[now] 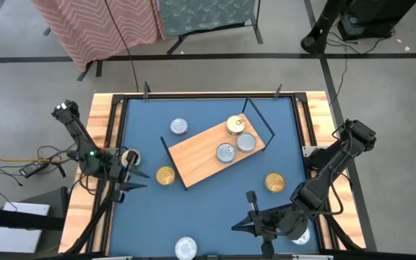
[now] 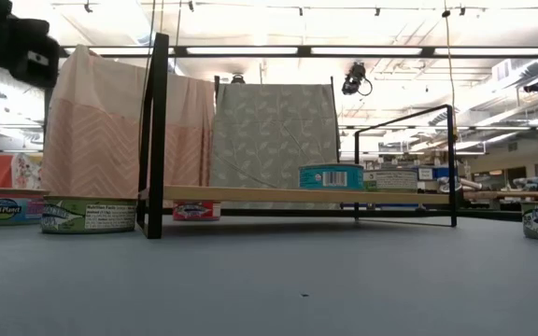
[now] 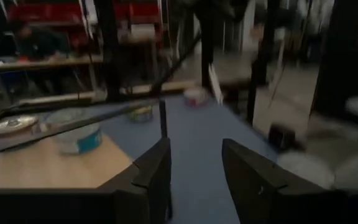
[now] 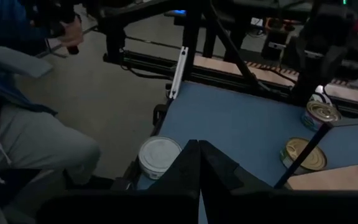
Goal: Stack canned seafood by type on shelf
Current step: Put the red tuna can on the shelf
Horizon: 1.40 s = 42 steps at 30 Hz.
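One tin (image 2: 6, 207) reads "Wild Planet"; left fingers (image 3: 194, 180) apart, right fingers (image 4: 199, 163) together.

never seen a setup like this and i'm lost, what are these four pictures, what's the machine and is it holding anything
It is one moment seen by four cameras. The machine is a pair of dark robot arms at a blue table with a wooden rim.

One picture looks straight down from above. One looks level across the tabletop. The other two come from cameras on each arm's wrist, looking past that arm's own fingers.

In the middle lies a light wooden shelf with black wire ends, turned at an angle. Three small round tins rest on it, one gold-lidded and two silver. More tins lie loose on the table, such as a gold one beside the shelf.

The left gripper is at the table's left edge, fingers apart. The right gripper is near the front, shut. Neither holds anything.
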Motion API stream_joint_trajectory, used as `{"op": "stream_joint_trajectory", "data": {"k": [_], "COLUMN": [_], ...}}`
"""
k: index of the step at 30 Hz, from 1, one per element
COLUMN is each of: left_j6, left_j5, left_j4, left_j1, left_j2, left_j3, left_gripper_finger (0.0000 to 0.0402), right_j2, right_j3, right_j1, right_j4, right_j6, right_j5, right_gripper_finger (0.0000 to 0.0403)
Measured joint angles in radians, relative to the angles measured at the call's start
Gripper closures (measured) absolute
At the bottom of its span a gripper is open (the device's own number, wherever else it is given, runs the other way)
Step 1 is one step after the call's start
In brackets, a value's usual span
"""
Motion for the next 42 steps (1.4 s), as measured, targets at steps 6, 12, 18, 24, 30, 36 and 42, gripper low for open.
{"op": "stream_joint_trajectory", "data": {"k": [6,12,18,24,30,36,42], "left_j6": [-0.229,-0.537,-0.749,-0.747,-0.686,-0.644,-0.64], "left_j5": [-0.025,0.069,0.246,0.234,0.197,0.114,0.036], "left_j4": [-0.603,-0.847,-0.855,-0.853,-0.852,-0.853,-0.853], "left_j1": [0.0,0.0,0.0,0.0,0.0,0.0,0.011], "left_j2": [0.021,0.024,0.037,0.135,0.269,0.395,0.502], "left_j3": [0.311,0.437,0.414,0.399,0.399,0.399,0.399], "left_gripper_finger": [0.0255,0.0255,0.0255,0.0255,0.0255,0.0255,0.0255], "right_j2": [0.0,0.0,0.0,0.0,0.0,0.0,0.0], "right_j3": [0.0,0.0,0.0,0.0,0.0,0.0,0.0], "right_j1": [-0.025,-0.047,-0.062,-0.072,-0.071,-0.071,-0.063], "right_j4": [-0.015,-0.031,-0.09,-0.123,-0.153,-0.28,-0.308], "right_j6": [0.004,0.006,0.022,0.03,0.05,0.16,0.176], "right_j5": [-0.001,-0.033,-0.053,-0.057,-0.039,0.063,0.135], "right_gripper_finger": [0.0392,0.0392,0.0392,0.0392,0.0392,0.0392,0.0392]}}
